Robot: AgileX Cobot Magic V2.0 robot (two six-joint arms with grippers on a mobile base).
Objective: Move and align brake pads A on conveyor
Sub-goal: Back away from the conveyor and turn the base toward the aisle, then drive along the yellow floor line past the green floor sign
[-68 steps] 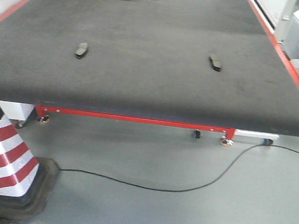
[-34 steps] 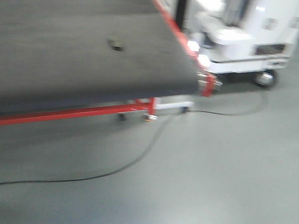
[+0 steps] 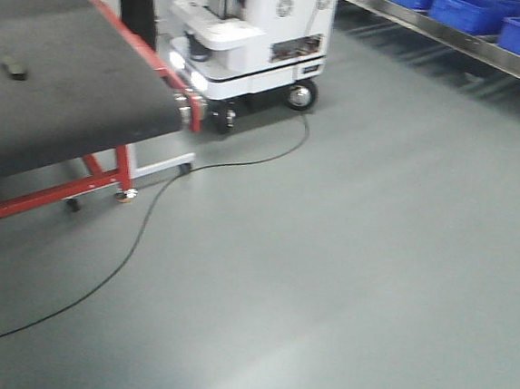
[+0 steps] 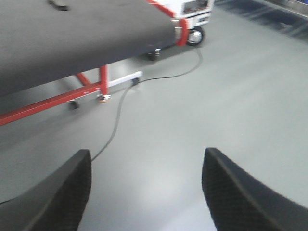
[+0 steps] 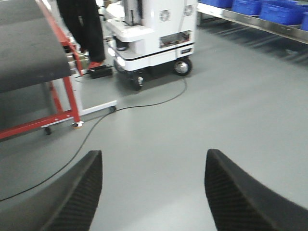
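The conveyor (image 3: 58, 104), a dark rough belt on a red frame, fills the upper left of the front view. One small dark brake pad (image 3: 15, 69) lies on it near the left edge. In the left wrist view the conveyor (image 4: 72, 38) crosses the top, with a brake pad (image 4: 58, 5) at the upper edge. My left gripper (image 4: 147, 156) is open over bare floor, holding nothing. My right gripper (image 5: 154, 156) is also open and empty above the floor, with the conveyor's end (image 5: 29, 57) at upper left.
A white wheeled machine (image 3: 251, 39) stands by the conveyor's end. A black cable (image 3: 149, 212) trails across the grey floor. A steel rack with blue bins (image 3: 493, 24) runs along the back right. A person's dark legs (image 5: 82, 29) stand beside the conveyor.
The view has swung to the right: the conveyor slid from filling the frame to the upper left, one pad dropped out of sight, and the white machine and blue bins came into view.
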